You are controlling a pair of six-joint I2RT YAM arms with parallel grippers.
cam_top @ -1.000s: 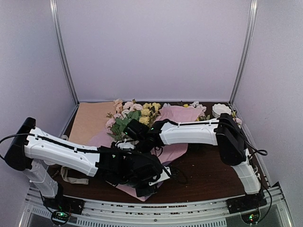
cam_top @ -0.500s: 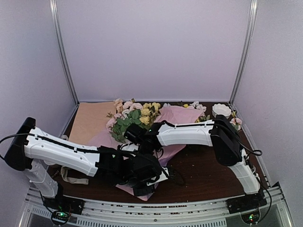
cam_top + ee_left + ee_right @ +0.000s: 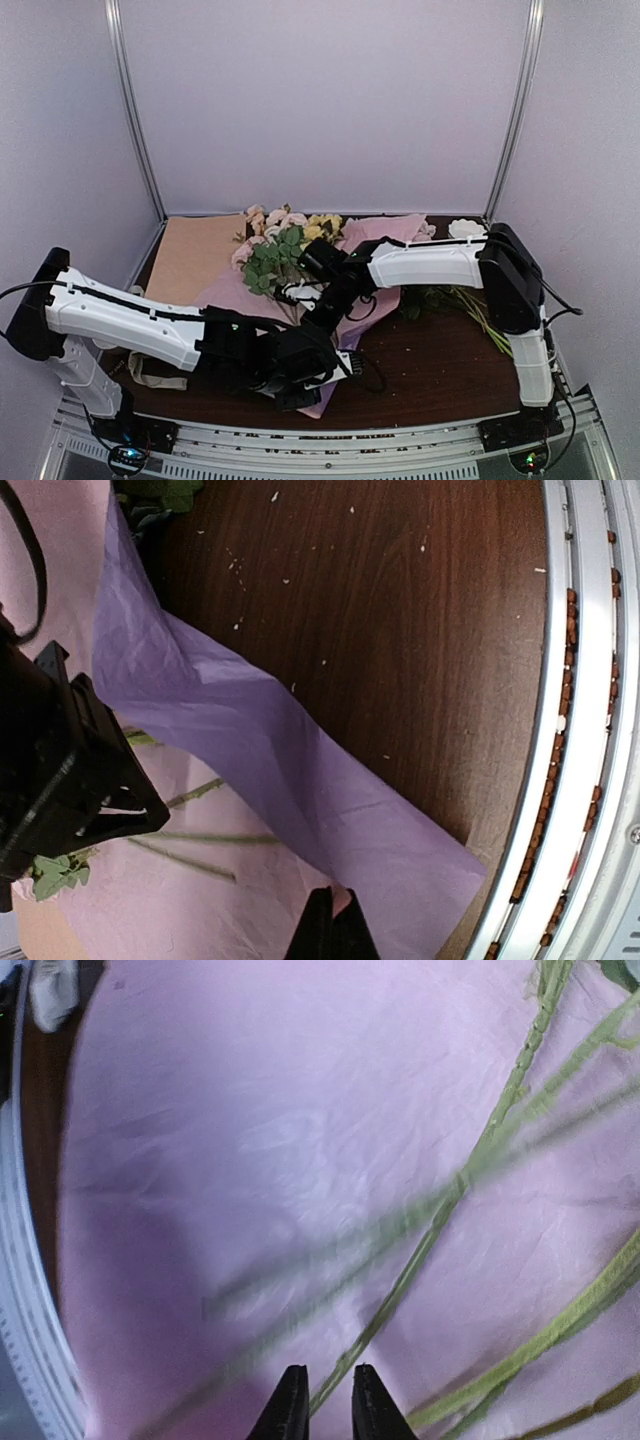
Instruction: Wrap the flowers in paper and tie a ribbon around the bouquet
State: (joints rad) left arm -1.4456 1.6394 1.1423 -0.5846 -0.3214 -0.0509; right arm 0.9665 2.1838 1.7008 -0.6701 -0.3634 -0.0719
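The paper [image 3: 250, 740] is one thin, creased sheet, lilac on one face and pale pink on the other, lying on the table [image 3: 400, 630]. One bunch of flowers [image 3: 285, 232] lies on it, with pink and yellow heads at the back. My left gripper [image 3: 331, 928] has its jaws pressed together on the sheet's near corner. My right gripper [image 3: 327, 1405] has its jaws slightly apart around one stem; I cannot tell whether they grip it. One ribbon [image 3: 150, 378] lies beside my left arm.

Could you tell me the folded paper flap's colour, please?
The thin paper flap is lilac-purple; left wrist view.
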